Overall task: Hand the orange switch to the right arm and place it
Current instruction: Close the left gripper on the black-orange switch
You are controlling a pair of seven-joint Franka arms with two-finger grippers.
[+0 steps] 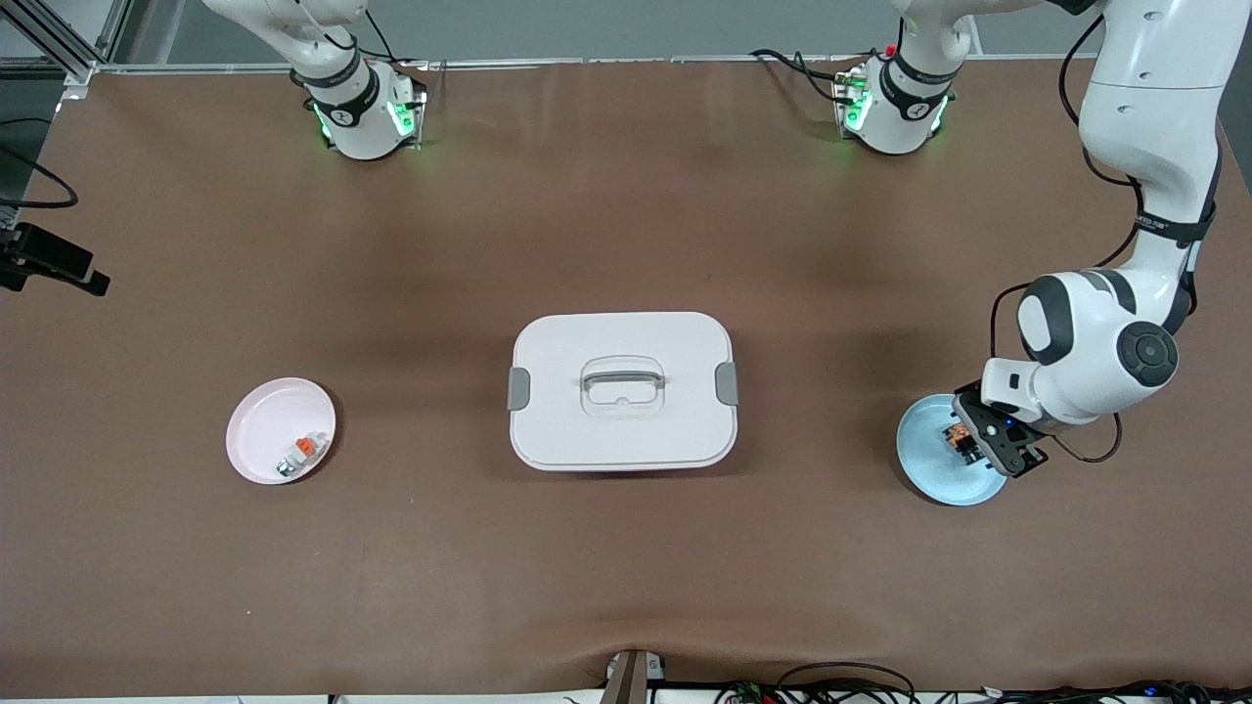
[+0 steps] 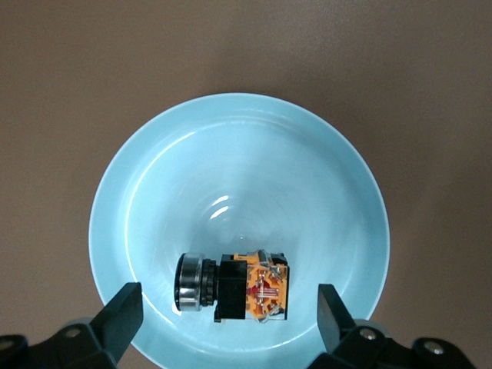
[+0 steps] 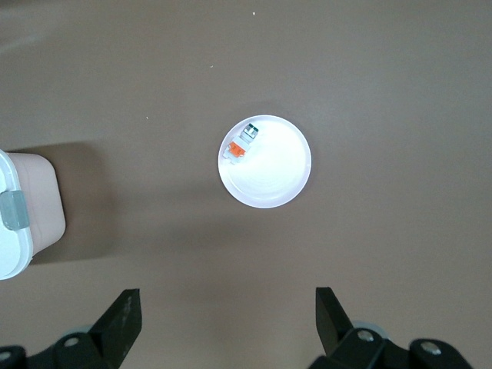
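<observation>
The orange switch (image 1: 961,439), a small black block with an orange end and a metal ring, lies on its side in the light blue plate (image 1: 927,471) at the left arm's end of the table. My left gripper (image 1: 983,442) is low over that plate and open. In the left wrist view its fingers (image 2: 123,307) stand either side of the switch (image 2: 238,288) without touching it, over the plate (image 2: 231,169). My right gripper (image 3: 227,304) is open and empty, high over bare table beside the pink plate (image 3: 273,177). It shows at the left edge of the front view.
The pink plate (image 1: 259,430), at the right arm's end, holds a white-and-grey piece with an orange tab (image 1: 301,454), also seen in the right wrist view (image 3: 240,144). A white lidded box (image 1: 622,389) stands mid-table, its corner showing in the right wrist view (image 3: 19,231).
</observation>
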